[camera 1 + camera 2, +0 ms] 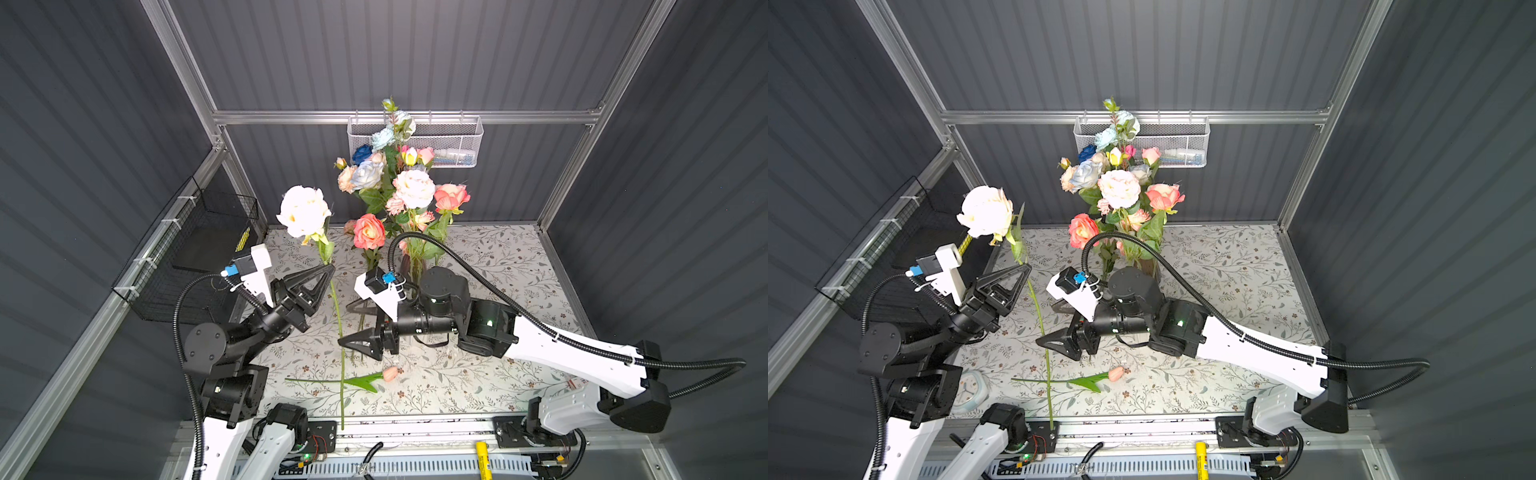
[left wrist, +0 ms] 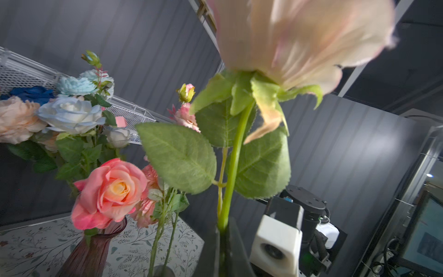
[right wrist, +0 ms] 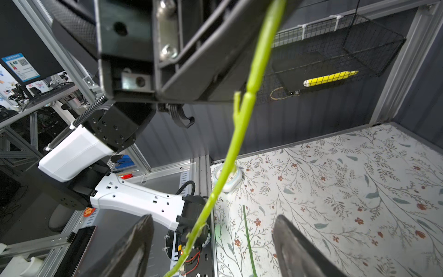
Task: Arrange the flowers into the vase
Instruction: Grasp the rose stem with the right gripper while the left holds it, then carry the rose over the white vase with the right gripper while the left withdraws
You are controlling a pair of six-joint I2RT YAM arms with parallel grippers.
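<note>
Above table [image 1: 498, 266], left of vase [image 2: 93, 249]: left gripper [image 1: 329, 268] clamped on stem [image 1: 338, 320] of cream peony [image 1: 303, 210], held upright. Right gripper [image 3: 212, 219] wide, fingers either side of same stem lower down, not touching. Other flowers [image 1: 399, 183] stand in vase; pink bud [image 1: 390, 373] lies on table.

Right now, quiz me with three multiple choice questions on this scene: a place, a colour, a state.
1. Where is the loose pink bud? A in a basket; B on the table; C in a gripper.
2. What colour is the flower head the left gripper holds? A cream; B dark blue; C red.
3. How is the right gripper? A shut on a leaf; B open; C out of view.
Key: B, it lies flat on the patterned top; A, pale petals above the clamped stem; B, its fingers stand apart beside that stem.
</note>
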